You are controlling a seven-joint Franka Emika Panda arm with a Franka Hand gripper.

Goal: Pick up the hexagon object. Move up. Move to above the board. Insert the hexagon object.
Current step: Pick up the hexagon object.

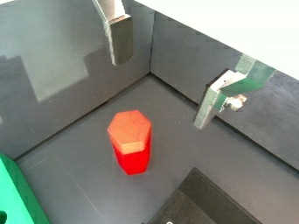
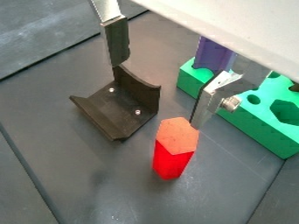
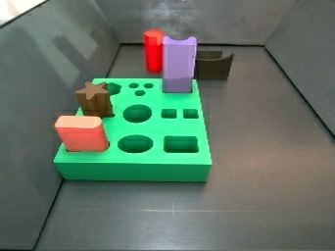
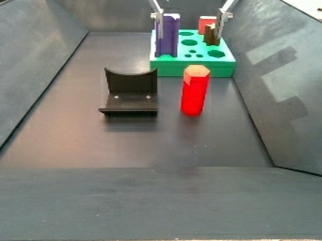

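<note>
The hexagon object (image 1: 129, 140) is a tall bright red prism standing upright on the dark floor, seen in both wrist views (image 2: 174, 149) and both side views (image 3: 153, 49) (image 4: 194, 89). The gripper (image 1: 160, 87) hangs above it, open and empty, with its silver fingers spread wide and the prism below the gap (image 2: 160, 92). Only its fingertips show at the top of a side view (image 4: 191, 11). The green board (image 3: 137, 132) with cut-out holes lies beside the prism (image 2: 263, 109) (image 4: 195, 55); a corner of it shows in a wrist view (image 1: 17, 197).
A purple block (image 3: 178, 64) stands in the board's end nearest the prism. A salmon block (image 3: 81, 133) and a brown star (image 3: 93, 96) sit at its other end. The dark fixture (image 2: 117, 107) (image 4: 128, 89) stands beside the prism. Grey walls enclose the floor.
</note>
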